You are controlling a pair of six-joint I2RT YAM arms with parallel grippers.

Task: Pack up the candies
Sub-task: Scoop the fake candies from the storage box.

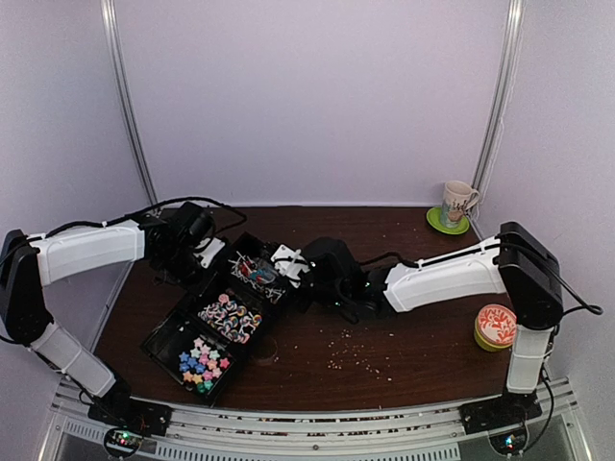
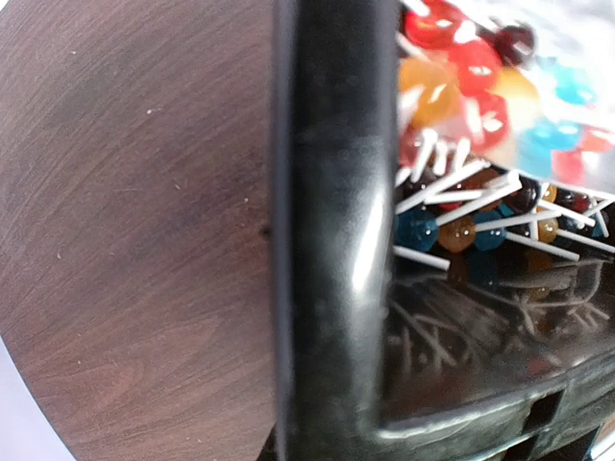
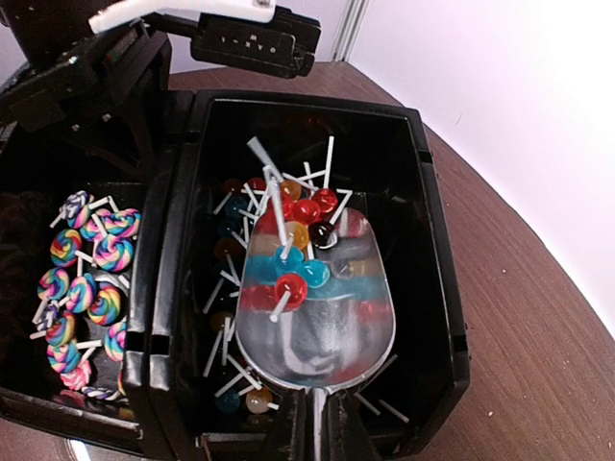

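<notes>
A black three-part tray (image 1: 168, 331) lies left of centre. Its near part holds star candies (image 1: 202, 360), the middle part swirl lollipops (image 1: 231, 317) (image 3: 86, 279), and the far part small ball lollipops (image 3: 226, 250) (image 2: 461, 230). My right gripper (image 3: 332, 427) (image 1: 312, 274) is shut on the handle of a shiny metal scoop (image 3: 327, 327). The scoop hangs over the far part with red, blue and yellow ball lollipops (image 3: 293, 254) in its bowl. My left gripper (image 1: 207, 254) (image 3: 245, 38) sits at the tray's far corner, closed on the tray wall (image 2: 327, 240), which runs down the middle of its wrist view.
A mug (image 1: 459, 202) on a green saucer (image 1: 448, 224) stands at the back right. A round tin with a red-and-white lid (image 1: 495, 327) sits by the right arm's base. Pale crumbs (image 1: 356, 351) are scattered over the dark wooden table (image 1: 413, 317).
</notes>
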